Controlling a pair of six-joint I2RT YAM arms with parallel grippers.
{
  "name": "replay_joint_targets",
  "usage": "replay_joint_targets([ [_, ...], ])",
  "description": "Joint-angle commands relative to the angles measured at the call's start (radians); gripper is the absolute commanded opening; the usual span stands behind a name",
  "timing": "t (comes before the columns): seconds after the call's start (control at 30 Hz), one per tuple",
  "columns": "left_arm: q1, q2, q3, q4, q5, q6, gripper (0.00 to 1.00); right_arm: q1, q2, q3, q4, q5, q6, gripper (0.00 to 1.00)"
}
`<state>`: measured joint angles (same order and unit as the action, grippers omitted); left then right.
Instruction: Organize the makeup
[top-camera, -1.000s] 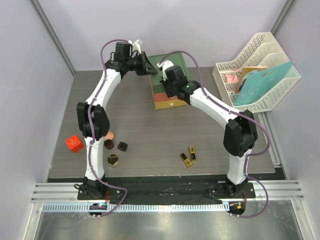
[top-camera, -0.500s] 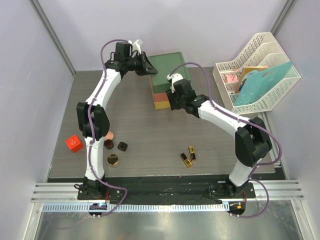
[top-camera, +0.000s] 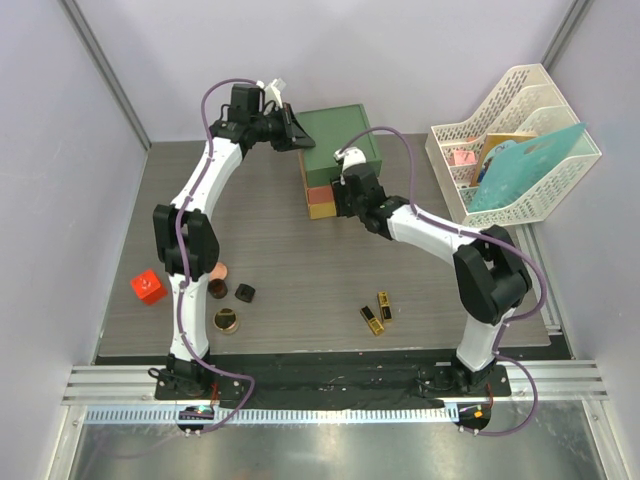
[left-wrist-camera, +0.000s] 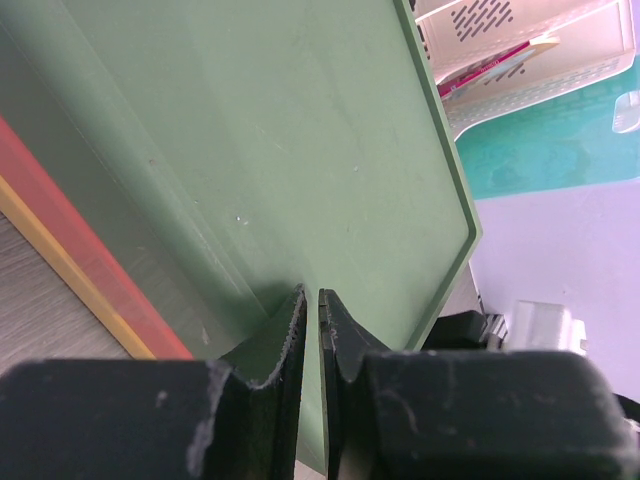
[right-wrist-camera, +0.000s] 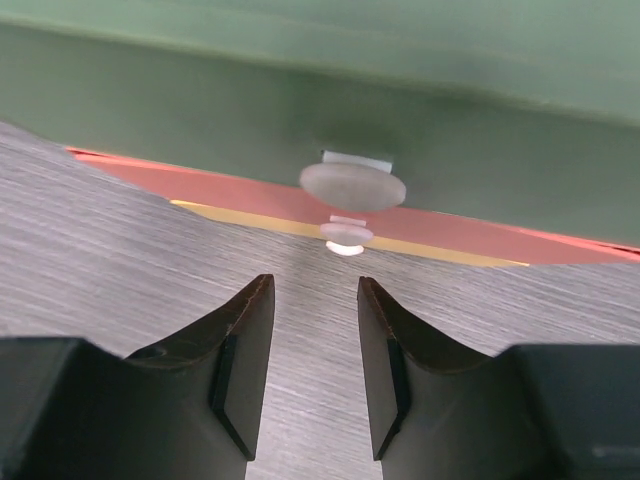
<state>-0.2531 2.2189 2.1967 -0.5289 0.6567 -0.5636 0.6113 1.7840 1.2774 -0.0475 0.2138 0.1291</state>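
Right gripper hangs released, with your knob at 12 o'clock ahead, untouched. Left gripper is clenched empty against the drawer box. Nothing's sorted yet: lipsticks at 6, jars at 8 sit loose on the desk, so you've got everything left.

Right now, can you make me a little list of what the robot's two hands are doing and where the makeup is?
left gripper: shut, at the green top of the drawer box
right gripper: open, empty, facing a drawer knob
lipsticks: two, lying on the table near its front edge
jars: front left, near the peach compact
red cube: far left
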Motion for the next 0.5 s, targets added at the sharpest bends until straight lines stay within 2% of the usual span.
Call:
replay_joint_targets([
  [0.0,0.015,0.051,-0.051,-0.197,-0.091,0.071,0.13,-0.001,0.02,0.034,0.08,0.062,0.04,0.44],
  [0.47,0.017,0.058,-0.045,-0.207,-0.092,0.079,0.13,-0.002,0.041,0.057,0.149,0.133,0.02,0.45],
])
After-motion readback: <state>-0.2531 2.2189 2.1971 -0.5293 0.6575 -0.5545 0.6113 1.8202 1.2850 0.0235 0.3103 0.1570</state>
